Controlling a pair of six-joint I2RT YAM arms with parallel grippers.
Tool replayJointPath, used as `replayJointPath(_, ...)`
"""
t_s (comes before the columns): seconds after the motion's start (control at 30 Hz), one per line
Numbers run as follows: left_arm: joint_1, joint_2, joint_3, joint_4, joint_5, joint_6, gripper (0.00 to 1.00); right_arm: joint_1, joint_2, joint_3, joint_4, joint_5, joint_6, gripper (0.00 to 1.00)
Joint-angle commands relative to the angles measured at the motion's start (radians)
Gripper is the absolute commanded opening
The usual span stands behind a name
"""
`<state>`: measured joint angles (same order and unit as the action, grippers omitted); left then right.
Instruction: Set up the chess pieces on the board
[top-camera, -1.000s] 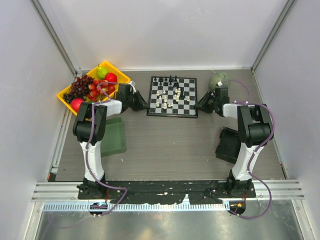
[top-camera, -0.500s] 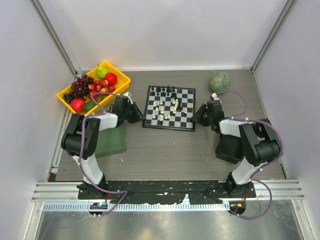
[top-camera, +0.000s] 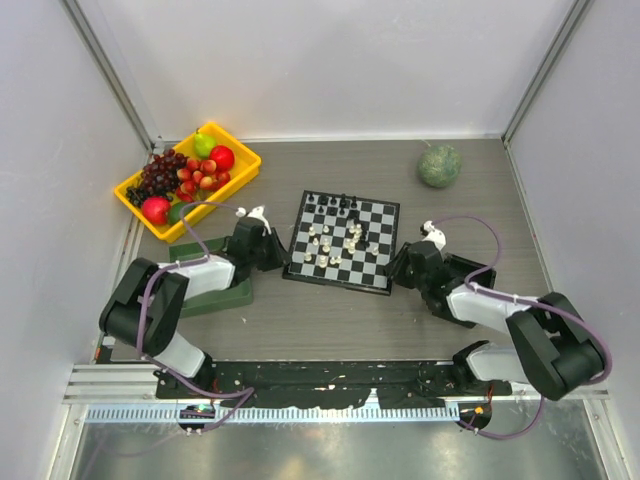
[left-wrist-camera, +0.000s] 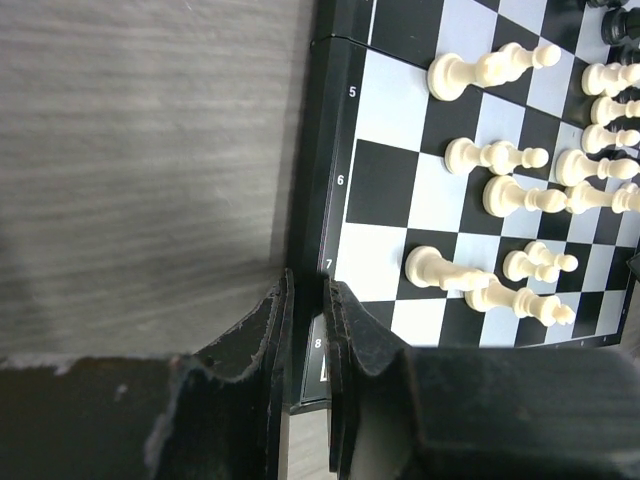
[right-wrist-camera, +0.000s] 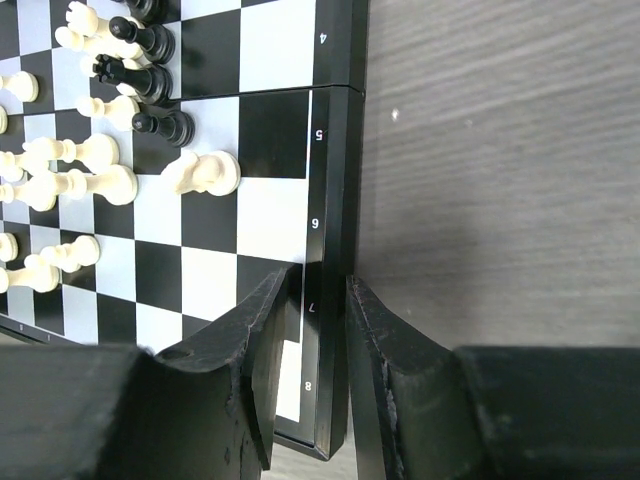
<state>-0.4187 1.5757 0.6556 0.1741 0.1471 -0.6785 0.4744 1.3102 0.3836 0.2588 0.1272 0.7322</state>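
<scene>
**Both grippers clamp the board's side edges**

The grey worktop carries the board at its middle, slightly skewed. Top view cannot tell if it is lifted or resting. A yellow tray of fruit sits at the far left corner, a green tray lies under the left arm, and a green ball is near the far right corner.

The left gripper is at the board's left edge and the right gripper at its right edge. Top view hides the grips. Left wrist view shows the fingers pinching the border by row 7. Right wrist view shows the same, fingers nipping the rim at row 7.

The pieces are clustered mid-board with a black row along the far edge. Wrist views show many of them standing upright: cream, black.
</scene>
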Motion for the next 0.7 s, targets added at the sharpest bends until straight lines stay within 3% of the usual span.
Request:
replayJointPath(0.0, -0.149, 0.003, -0.123, -0.082, 0.155, -0.078, 0.16, 0.072, -0.071, -0.067, -0.067, -0.179, 0.036, 0.34)
replayJointPath(0.33, -0.275, -0.127, -0.31, -0.061, 0.095, -0.17, 0.15, 0.096, -0.267, -0.172, -0.173, -0.222, 0.038, 0.34)
replayJointPath(0.67, -0.298, -0.276, -0.442, -0.103, 0.042, -0.222, 0.15, 0.182, -0.368, -0.155, -0.32, -0.224, 0.03, 0.34)
